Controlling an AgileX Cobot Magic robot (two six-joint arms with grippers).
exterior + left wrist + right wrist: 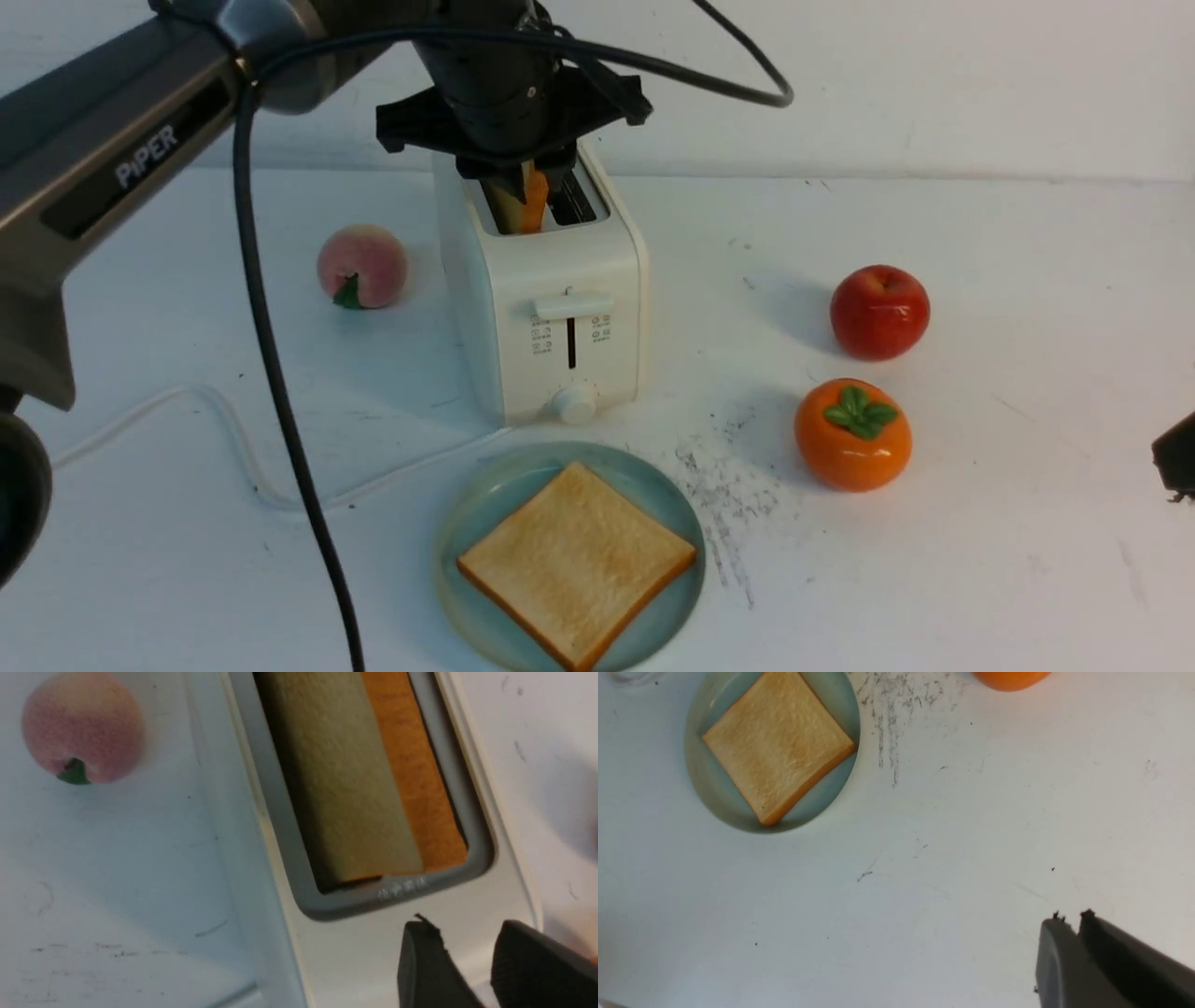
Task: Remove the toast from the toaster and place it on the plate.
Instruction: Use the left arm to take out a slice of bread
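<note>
1. The left gripper (538, 189) is over the far part of the scene, pointing down at the top of the white toaster (569, 327). Its fingers are spread partway, with a gap between the tips.
2. A slice of toast (533, 210) shows between and just below those fingers in the front view. I cannot tell whether either finger touches it; no firm pinch is visible.
3. That toast is in the toaster's left slot, its browned crust and pale face showing at the opening.
4. The right gripper (1072, 915) is at the right side, well apart from the toaster. Its fingertips stand only a narrow gap apart, with nothing seen between them.
5. The plate (467, 607) lies on the table (980, 579), on the near side of the toaster. Another slice, the plated toast (579, 560), lies flat on it.
6. A peach (362, 266) sits left of the toaster. To the toaster's right are a red apple (879, 312) and, nearer, an orange persimmon (853, 435).
7. The lever (573, 306) is at the upper end of its track.
</note>
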